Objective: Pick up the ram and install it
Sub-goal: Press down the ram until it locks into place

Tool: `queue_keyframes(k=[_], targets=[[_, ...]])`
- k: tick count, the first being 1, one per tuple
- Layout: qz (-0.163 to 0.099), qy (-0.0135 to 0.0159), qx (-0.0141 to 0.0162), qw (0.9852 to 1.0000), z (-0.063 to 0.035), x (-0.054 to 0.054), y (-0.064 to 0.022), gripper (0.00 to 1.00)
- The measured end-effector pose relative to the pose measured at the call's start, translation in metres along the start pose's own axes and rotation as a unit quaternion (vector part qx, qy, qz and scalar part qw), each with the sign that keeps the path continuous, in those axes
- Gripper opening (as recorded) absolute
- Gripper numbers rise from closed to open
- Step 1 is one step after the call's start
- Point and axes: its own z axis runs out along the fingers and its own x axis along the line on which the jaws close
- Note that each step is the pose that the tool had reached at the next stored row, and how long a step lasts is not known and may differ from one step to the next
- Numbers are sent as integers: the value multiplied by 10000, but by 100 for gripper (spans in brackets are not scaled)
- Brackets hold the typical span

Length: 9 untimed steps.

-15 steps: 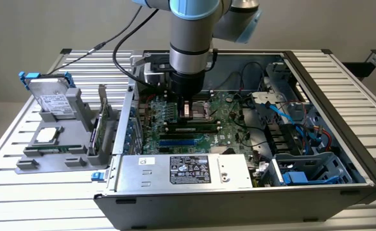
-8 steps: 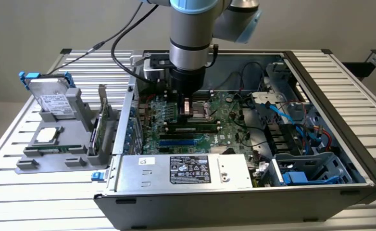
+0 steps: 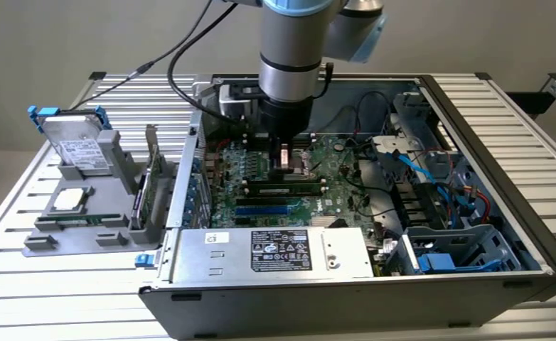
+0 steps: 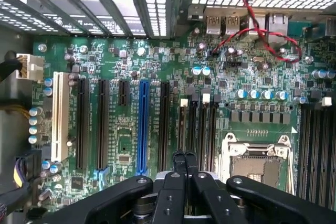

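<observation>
Currently, on the exterior view's left, a grey holder (image 3: 70, 234) carries a hard drive (image 3: 77, 145), a silver processor chip (image 3: 70, 200) and an upright expansion card (image 3: 148, 177), all just outside the case wall (image 3: 188, 177). Inside the open case the arm comes straight down, and the gripper (image 3: 286, 163) sits low over the motherboard (image 4: 157, 61), with free room on both sides.

The ram (image 3: 283, 189) stands on edge in a memory slot just below the gripper. Its long axis runs across the exterior view, parallel to the power supply (image 3: 278, 250) nearer the camera. Contact with the fingertips: cannot tell.

In the wrist view the gripper (image 4: 184, 157) has its jaws pressed together, with the empty processor socket (image 4: 257, 161) close beside. Loose cables (image 3: 439, 177) crowd the case at the exterior view's right
</observation>
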Motion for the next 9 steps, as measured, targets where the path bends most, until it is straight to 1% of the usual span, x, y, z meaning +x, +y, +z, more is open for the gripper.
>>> queue_keyframes(k=[5, 9], targets=[[-1, -15, 1, 10000, -32, 34, -159, 10], [-1, -14, 0, 10000, -40, 40, -235, 10]])
